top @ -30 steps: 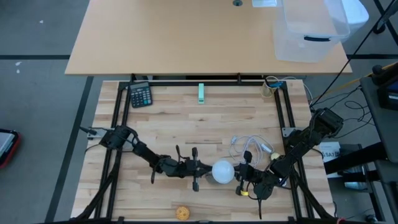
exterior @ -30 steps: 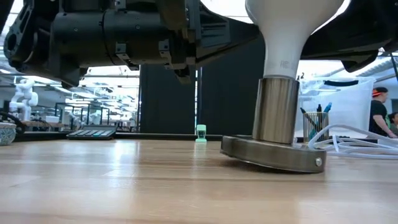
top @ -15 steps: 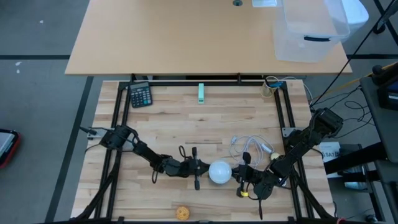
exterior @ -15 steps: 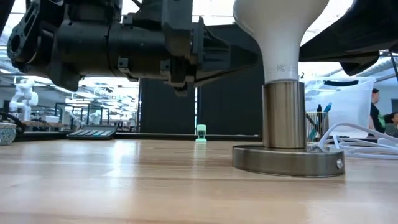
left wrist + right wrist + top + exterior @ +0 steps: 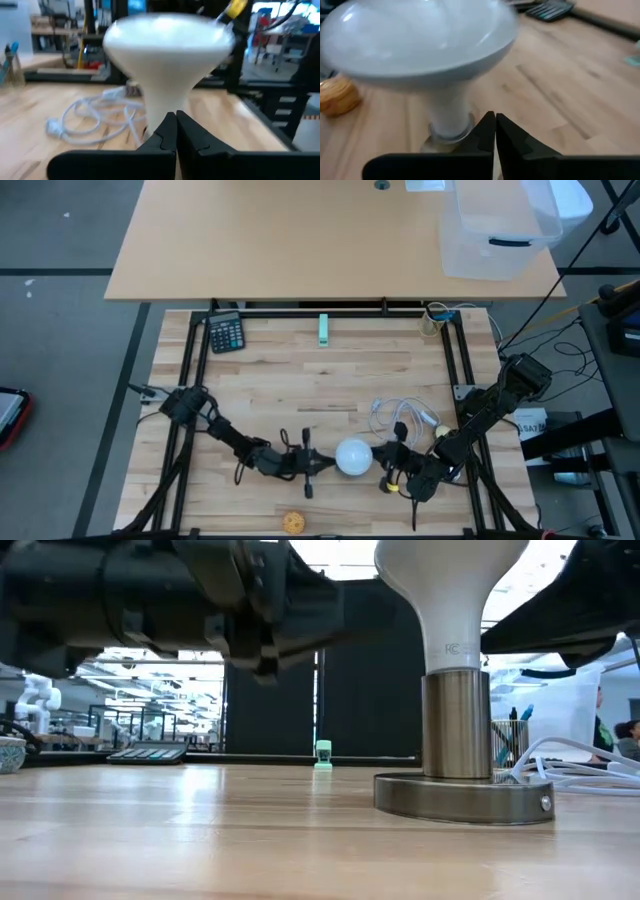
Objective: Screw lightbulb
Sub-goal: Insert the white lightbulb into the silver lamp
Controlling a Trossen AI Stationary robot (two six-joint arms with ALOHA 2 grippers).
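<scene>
Both grippers are clamped shut on nothing: your left gripper (image 5: pixel 322 465) sits just left of the bulb (image 5: pixel 355 457), fingertips pressed together and aimed at its neck in the left wrist view, and your right gripper (image 5: pixel 392 470) sits just to the bulb's right, its fingertips likewise together.

The bulb stands upright in the metal socket (image 5: pixel 456 725) at the front middle of the table, globe up, neck seated at the collar. The socket's base (image 5: pixel 464 798) lies flat on the wood in the low view. How deep the thread has gone you cannot tell; the collar hides it.

To turn it further, I'd judge you need open neither gripper: rub the shut fingers along the bulb's sides, from left and right, to roll it round. Keep the turning axis straight up the socket, or the base may tip and walk across the table. Use one gripper to pin the base if it starts to spin. Mind the white cable (image 5: pixel 400 416) lying just behind the socket.
</scene>
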